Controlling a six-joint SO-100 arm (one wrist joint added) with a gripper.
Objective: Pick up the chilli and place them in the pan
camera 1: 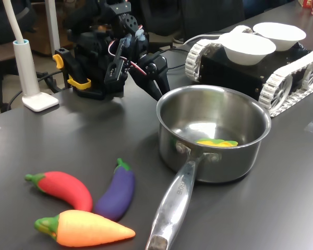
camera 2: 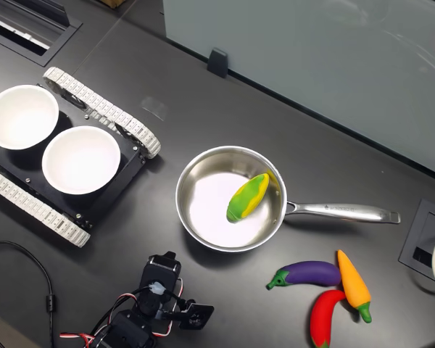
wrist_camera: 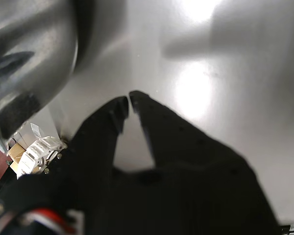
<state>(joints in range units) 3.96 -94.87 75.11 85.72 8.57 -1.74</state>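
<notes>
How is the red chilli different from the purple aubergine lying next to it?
The chilli is bright red; the aubergine is dark purple. In the second exterior view the chilli bends in a hook shape, while the aubergine is only slightly curved. In the first exterior view the chilli's stem points to the first exterior view's left, while the aubergine's cap points away towards the pan. Both are smooth toys with green tops, lying on the dark table outside the pan.
</notes>
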